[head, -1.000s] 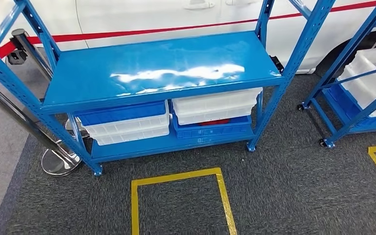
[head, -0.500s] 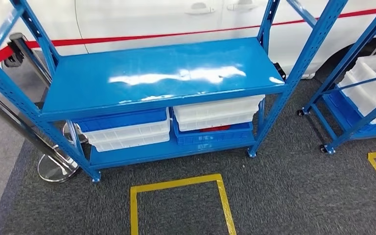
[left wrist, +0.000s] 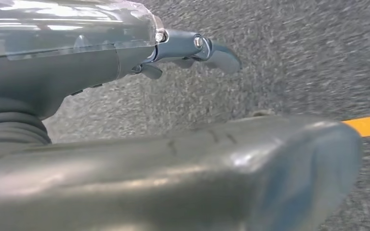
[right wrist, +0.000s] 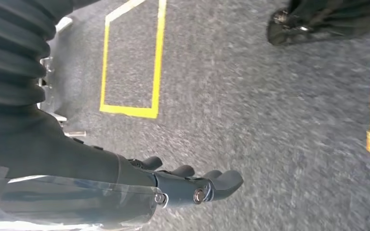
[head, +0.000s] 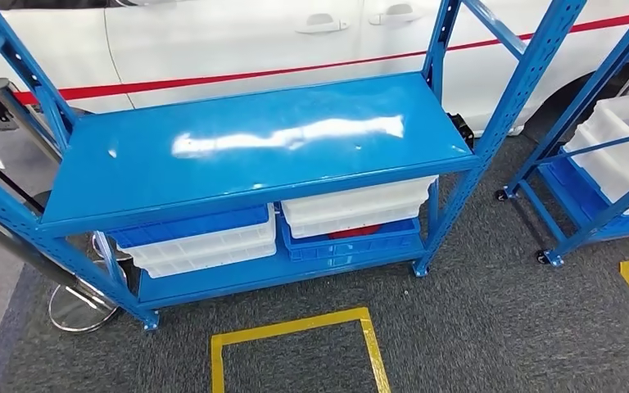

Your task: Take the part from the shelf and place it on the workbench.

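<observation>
A blue metal shelf rack (head: 254, 155) stands in front of me in the head view, its glossy middle board bare. On the bottom board sit two stacks of bins. In the right stack, a white bin (head: 352, 205) rests on a blue bin (head: 352, 244), and a bit of something red (head: 354, 232) shows between them. In the left stack, a blue bin (head: 188, 225) tops a white one (head: 205, 250). My left hand (left wrist: 188, 48) hangs over the grey carpet, fingers stretched out and holding nothing. My right hand (right wrist: 188, 185) also hangs over the carpet, holding nothing.
A white car (head: 213, 41) stands behind the rack, a red barrier belt stretched in front of it. A second blue rack (head: 557, 172) on castors with white bins (head: 622, 139) is at the right. A chrome barrier post base (head: 78, 307) sits left of the rack. Yellow tape squares (head: 295, 327) mark the carpet.
The whole picture has shifted: the camera moved, so the rack now sits lower and further left in view and more of the car shows. The bins have not moved on the rack.
</observation>
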Controlling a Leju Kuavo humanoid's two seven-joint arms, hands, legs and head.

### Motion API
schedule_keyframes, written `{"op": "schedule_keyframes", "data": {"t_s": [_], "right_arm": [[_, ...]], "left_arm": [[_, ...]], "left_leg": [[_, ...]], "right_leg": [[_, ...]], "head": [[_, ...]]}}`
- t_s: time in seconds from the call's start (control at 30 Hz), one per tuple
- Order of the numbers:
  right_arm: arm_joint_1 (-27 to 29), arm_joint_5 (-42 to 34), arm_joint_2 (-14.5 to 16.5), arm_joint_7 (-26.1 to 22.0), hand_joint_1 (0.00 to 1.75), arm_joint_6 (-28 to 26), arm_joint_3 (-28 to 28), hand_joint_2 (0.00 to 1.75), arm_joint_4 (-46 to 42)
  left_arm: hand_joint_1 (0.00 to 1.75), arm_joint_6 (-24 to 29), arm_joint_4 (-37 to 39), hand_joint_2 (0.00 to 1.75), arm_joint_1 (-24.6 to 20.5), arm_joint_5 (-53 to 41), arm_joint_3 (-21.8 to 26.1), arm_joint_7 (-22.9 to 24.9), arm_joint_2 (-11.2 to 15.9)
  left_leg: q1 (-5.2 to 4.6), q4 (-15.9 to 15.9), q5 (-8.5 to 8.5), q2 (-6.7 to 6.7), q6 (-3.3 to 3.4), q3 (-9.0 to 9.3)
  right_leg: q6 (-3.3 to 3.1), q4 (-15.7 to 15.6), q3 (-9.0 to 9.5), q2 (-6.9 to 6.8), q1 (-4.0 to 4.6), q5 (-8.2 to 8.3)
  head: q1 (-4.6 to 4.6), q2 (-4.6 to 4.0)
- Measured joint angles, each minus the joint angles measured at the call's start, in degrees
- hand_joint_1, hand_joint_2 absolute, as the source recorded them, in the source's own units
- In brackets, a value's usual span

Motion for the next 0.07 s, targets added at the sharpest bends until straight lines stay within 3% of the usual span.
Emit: {"op": "schedule_keyframes", "data": {"t_s": [0.07], "right_arm": [[-0.2,0.2,0.0,0.0,0.0,0.0,0.0,1.75,0.0]], "left_arm": [[0.0,0.3,0.0,0.0,-0.1,0.0,0.0,0.2,-0.1]], "left_leg": [[-0.21,0.0,0.07,-0.09,0.31,0.19]], "right_leg": [[0.61,-0.1,0.44,0.17,-0.02,-0.77]], "head": [[0.0,0.0]]}}
